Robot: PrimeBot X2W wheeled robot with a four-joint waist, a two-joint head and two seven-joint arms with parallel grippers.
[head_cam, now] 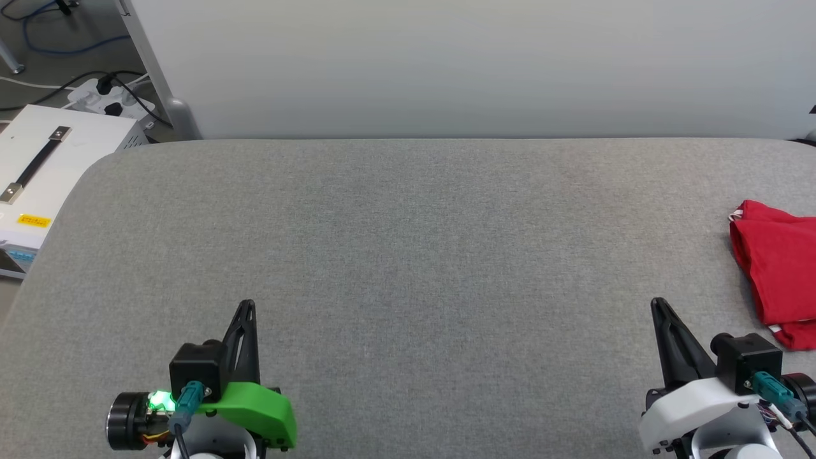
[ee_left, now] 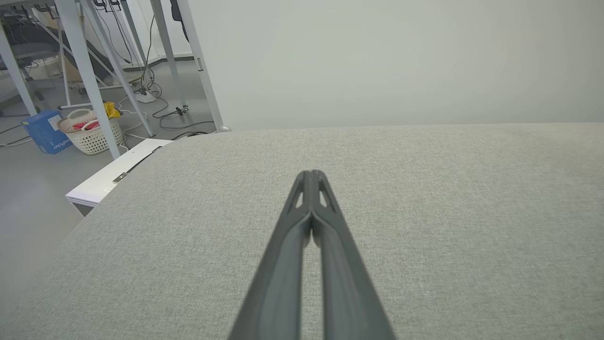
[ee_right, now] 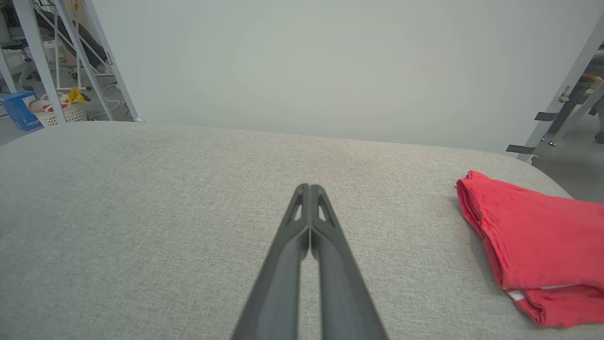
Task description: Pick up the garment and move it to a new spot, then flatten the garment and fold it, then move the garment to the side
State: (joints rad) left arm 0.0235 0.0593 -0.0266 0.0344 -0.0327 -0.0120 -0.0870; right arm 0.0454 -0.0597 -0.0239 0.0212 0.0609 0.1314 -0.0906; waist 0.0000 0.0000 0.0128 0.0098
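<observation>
At the far left a white case (head_cam: 38,166) with a black strap handle is cut off by the picture's edge, beside the grey fabric-covered table (head_cam: 408,242). The left gripper (head_cam: 247,306) is over the table's near left, its two dark fingers pressed together on nothing. The right gripper (head_cam: 656,303), at the near right, is likewise closed and empty, near but apart from the garment (head_cam: 774,268), which lies folded at the table's right end and runs off the head view's edge, so only plain red cloth and slivers of white trim can be made out.
</observation>
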